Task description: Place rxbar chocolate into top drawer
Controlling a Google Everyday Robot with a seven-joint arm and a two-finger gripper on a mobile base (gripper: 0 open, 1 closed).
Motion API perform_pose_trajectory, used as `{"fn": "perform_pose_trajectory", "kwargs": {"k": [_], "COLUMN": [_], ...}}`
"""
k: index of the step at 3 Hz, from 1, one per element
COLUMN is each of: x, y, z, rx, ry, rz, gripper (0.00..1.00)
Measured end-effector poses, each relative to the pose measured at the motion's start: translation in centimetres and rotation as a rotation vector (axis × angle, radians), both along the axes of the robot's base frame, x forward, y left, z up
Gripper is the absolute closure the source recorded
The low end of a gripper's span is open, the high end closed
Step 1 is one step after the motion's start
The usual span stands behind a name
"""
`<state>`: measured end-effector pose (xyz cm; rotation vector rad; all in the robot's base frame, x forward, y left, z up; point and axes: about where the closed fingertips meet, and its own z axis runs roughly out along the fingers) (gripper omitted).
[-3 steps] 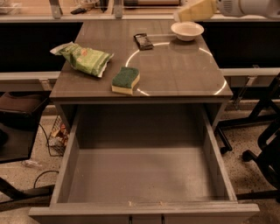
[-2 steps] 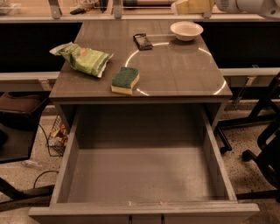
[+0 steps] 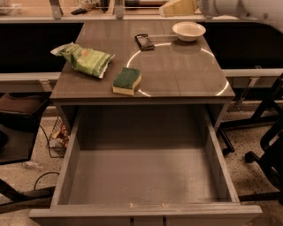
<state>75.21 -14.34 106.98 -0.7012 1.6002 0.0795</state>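
The rxbar chocolate [image 3: 144, 41], a small dark flat bar, lies at the back of the grey-brown table [image 3: 181, 75], just left of a white bowl. The top drawer [image 3: 141, 210] stands pulled fully out below the table's front edge, and its grey floor holds nothing. My gripper [image 3: 177, 7] is a pale shape at the top edge of the camera view. It is partly cut off, above and behind the bar and the bowl. The white arm [image 3: 234, 7] runs off to the right.
A white bowl [image 3: 189, 31] sits at the table's back right. A green-topped yellow sponge [image 3: 127, 80] lies near the front edge, and a green crinkled snack bag [image 3: 84, 59] lies on the left. Chair bases and legs [image 3: 265, 145] stand on the floor to the right.
My gripper and arm have shifted left along the top edge, behind the bowl. The bar, sponge, bag and drawer have not moved.
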Motion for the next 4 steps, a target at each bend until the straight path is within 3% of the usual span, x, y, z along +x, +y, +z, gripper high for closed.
{"fn": "perform_pose_trajectory", "kwargs": {"k": [2, 4], "x": [8.5, 13.1], "y": [6.5, 9.9], "z": [-6.5, -11.5], "rx": [0.063, 0.082], "ry": [0.137, 0.217], "rz": [-0.026, -0.007], "gripper": [0.0, 0.0]}}
